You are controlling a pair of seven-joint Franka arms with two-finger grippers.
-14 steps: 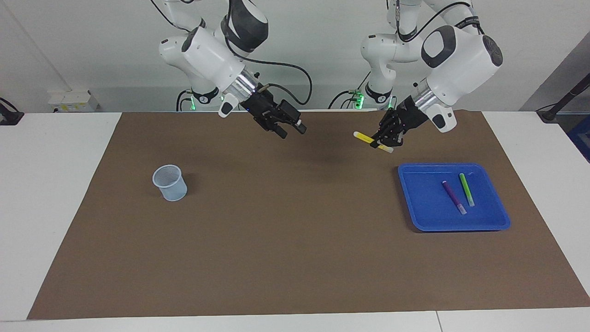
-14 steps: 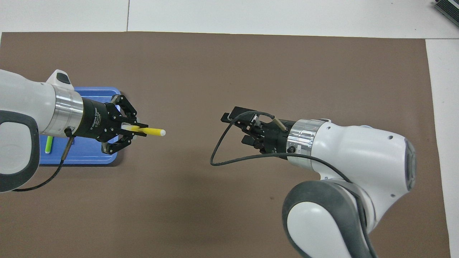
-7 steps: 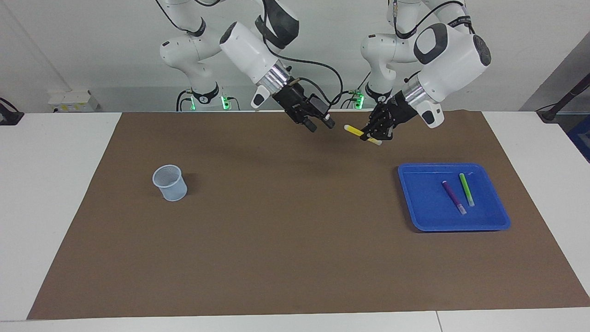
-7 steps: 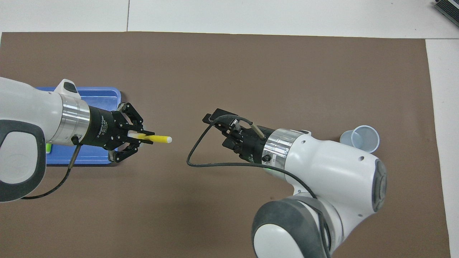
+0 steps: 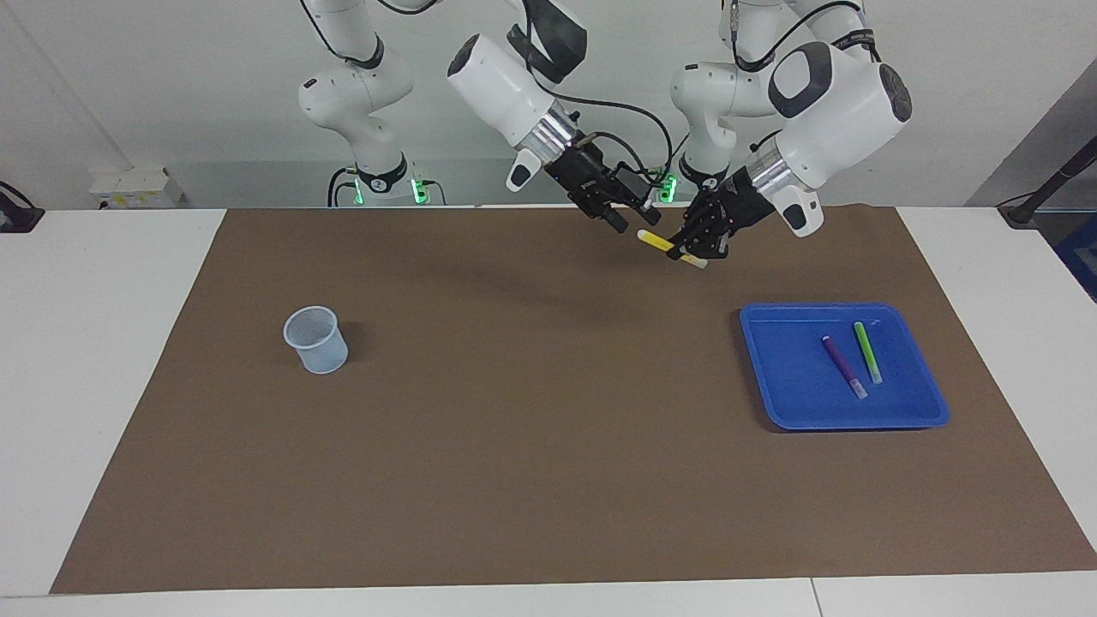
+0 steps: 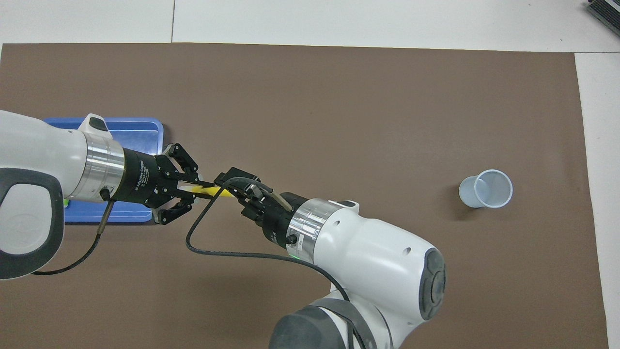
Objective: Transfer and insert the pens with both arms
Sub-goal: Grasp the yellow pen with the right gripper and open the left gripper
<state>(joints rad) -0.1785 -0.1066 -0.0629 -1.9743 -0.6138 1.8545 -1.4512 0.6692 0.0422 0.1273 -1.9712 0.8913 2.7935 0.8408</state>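
The yellow pen (image 5: 671,249) is up in the air over the brown mat (image 5: 548,446), and you can see it held in your left gripper (image 5: 696,247). That gripper is clenched on the pen close to its whitish cap end. The pen's free yellow end sticks out toward your right gripper (image 5: 636,219).

Your right gripper has its tips right at that free end. In the overhead view the yellow end (image 6: 213,192) goes in under the right gripper (image 6: 232,186), so the two grippers look almost joined by the pen. The right gripper is not squeezing the pen yet; it is still wide open.

Both grippers are over the part of the mat close to the robots, a bit toward the left arm's end of the table.

The purple pen (image 5: 844,366) and the green pen (image 5: 867,352) lie side by side in the blue tray (image 5: 780,403). They are near each other but not touching. The tray sits on the mat toward the left arm's end.

A small pale cup (image 5: 316,339) stands upright on the mat toward the right arm's end, well apart from the tray and from both grippers.
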